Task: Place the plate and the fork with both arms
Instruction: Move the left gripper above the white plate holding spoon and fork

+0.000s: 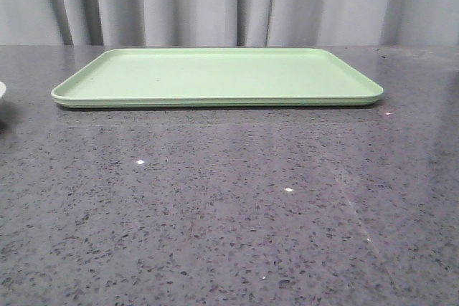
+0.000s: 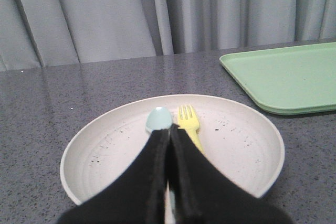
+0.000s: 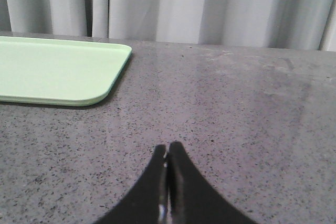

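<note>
In the front view we see the light-green tray (image 1: 215,77) lying flat on the grey speckled table (image 1: 229,206), bare on top, with grey curtains (image 1: 229,1) behind. A sliver of the plate (image 1: 1,89) shows at the table's 9 o'clock edge, well apart from the tray.

Our left gripper (image 2: 169,132) has its jaws pressed together, grasping nothing, and sits over the near part of the plate (image 2: 241,140). The fork (image 2: 188,121) lies in the plate, tines away from the gripper, just beside the pale blue spoon (image 2: 158,119) on its right.

Our right gripper (image 3: 167,153) is likewise clenched on nothing, above bare table beyond the tray's (image 3: 58,69) right corner.
</note>
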### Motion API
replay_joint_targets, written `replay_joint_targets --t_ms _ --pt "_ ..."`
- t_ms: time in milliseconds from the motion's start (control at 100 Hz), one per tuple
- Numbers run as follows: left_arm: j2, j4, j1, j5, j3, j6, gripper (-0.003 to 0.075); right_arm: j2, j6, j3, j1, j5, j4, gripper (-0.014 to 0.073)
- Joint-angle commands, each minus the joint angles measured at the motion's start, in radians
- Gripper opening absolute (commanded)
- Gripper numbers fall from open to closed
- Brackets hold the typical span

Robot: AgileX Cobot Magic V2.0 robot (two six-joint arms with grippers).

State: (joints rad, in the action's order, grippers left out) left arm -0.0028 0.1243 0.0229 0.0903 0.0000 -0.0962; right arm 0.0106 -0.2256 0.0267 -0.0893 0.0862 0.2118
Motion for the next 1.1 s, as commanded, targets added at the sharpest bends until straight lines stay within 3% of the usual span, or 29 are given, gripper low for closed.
replay_joint_targets --t_ms 0,610,770,910,1090 --pt "-0.032 -0.009 -0.001 -0.078 0.012 -0.002 -0.0020 0.019 0.009 -0.005 0.005 -0.086 0.007 -0.0068" --pt "-0.032 -0.009 -0.001 -0.090 0.012 -0.002 -0.0020 0.019 0.009 -0.005 0.005 -0.086 0.007 -0.0068" --pt "-0.032 -0.058 -0.001 -0.138 0.003 -0.004 -0.0020 0.019 0.009 -0.005 0.005 -0.169 0.007 -0.0068" --pt "-0.028 -0.089 -0.001 -0.099 -0.048 -0.004 -0.0020 0.018 0.009 -0.022 0.005 -0.259 0.015 -0.0068" --pt "0.044 -0.177 -0.001 -0.030 -0.144 -0.004 -0.0020 0.009 0.009 -0.152 0.005 -0.077 0.015 -0.0068"
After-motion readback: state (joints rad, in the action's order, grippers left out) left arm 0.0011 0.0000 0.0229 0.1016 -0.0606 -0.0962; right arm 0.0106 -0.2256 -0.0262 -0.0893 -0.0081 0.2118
